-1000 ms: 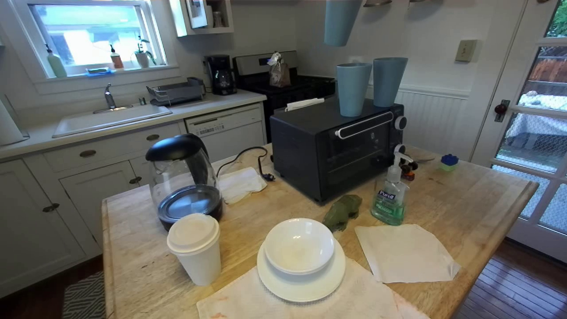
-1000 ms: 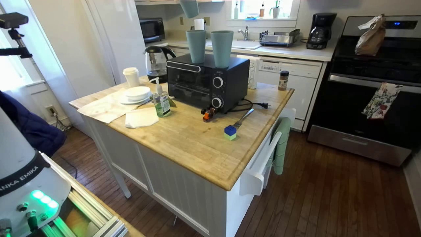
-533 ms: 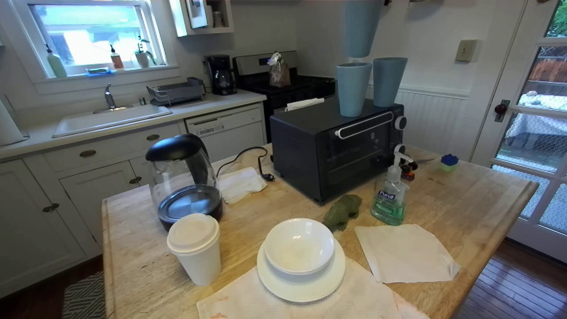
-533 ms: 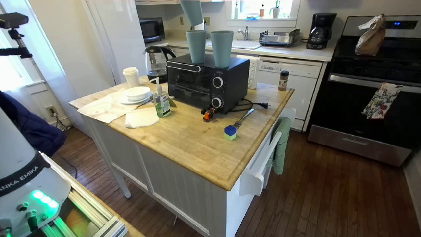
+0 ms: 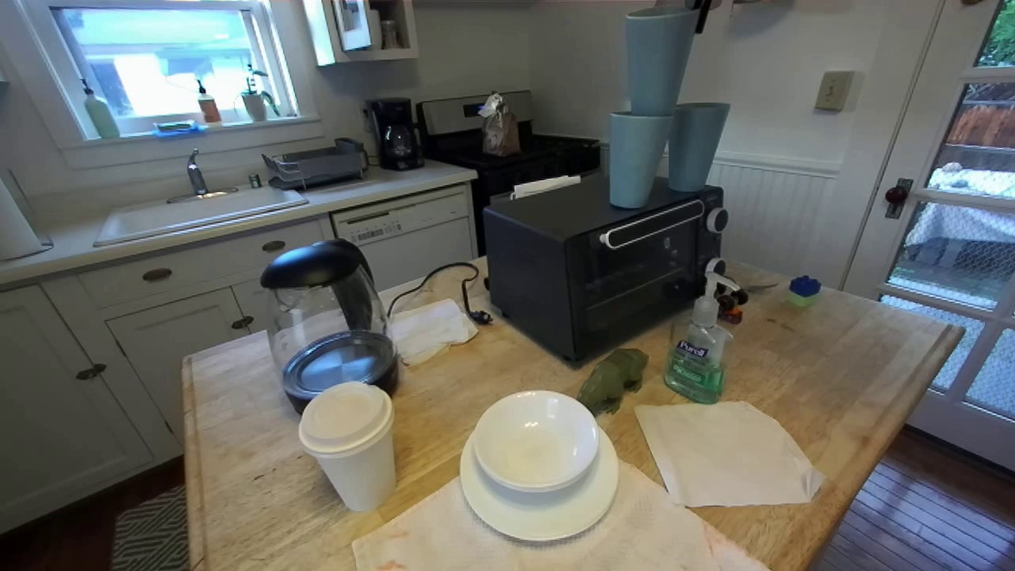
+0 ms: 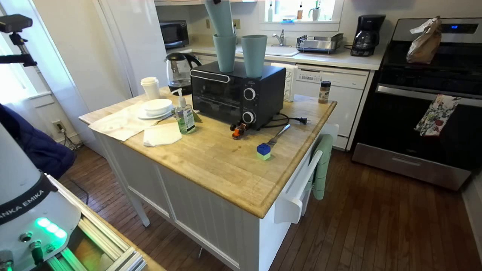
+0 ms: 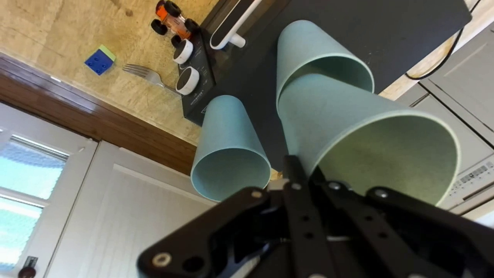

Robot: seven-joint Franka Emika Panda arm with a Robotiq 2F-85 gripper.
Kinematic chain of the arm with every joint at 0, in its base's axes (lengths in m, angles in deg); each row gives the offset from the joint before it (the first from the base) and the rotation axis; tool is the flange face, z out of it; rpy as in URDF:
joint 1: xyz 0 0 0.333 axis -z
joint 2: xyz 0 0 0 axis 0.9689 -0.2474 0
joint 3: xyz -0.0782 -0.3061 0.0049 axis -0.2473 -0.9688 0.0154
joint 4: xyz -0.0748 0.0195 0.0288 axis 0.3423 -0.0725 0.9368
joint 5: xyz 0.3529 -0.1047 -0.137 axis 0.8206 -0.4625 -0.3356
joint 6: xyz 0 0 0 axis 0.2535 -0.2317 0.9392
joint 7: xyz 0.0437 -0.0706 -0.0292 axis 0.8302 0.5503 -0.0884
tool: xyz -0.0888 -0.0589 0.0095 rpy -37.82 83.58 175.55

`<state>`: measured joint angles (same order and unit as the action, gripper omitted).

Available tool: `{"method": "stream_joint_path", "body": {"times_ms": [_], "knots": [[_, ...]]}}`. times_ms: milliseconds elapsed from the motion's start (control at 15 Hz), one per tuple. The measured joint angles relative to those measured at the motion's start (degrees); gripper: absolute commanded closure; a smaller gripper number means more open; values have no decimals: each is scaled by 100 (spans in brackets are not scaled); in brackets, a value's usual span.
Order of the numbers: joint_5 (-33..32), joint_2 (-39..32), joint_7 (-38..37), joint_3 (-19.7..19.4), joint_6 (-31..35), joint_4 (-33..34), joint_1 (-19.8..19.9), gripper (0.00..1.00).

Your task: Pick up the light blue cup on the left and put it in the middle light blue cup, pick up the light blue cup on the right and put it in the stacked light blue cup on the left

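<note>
We had the held light blue cup (image 7: 335, 112) above the receiving cup (image 7: 303, 50), its base at the mouth in both exterior views; whether it had entered, we could not tell. Our gripper (image 7: 306, 170) pinched its wall at the rim, and in an exterior view the held light blue cup (image 5: 658, 63) lay left of and below the gripper. Its long axis leaned, rim end leftward, in an exterior view where the receiving cup (image 6: 225, 54) stood upright. We judged that lowering it turned on bringing those axes into line, or its base could catch the lip. Beside it on the toaster oven (image 6: 216, 99), just right, stood the third cup (image 6: 254, 56), near enough, perhaps, to be brushed. Farther out, the hand-sanitizer bottle (image 5: 696, 365) and toy car (image 7: 176, 25) rested on the wooden island (image 6: 226, 169), unlikely to hinder us.
</note>
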<state>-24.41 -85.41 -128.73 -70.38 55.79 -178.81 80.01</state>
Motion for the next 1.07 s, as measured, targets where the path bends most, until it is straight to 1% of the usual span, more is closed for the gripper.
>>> {"method": "stream_joint_path", "body": {"times_ms": [200, 733, 1067], "knots": [[53, -77, 6, -1, 0, 0, -4, 99], [579, -369, 58, -2, -6, 12, -16, 99], [604, -626, 58, -33, -6, 45, -17, 99]]}}
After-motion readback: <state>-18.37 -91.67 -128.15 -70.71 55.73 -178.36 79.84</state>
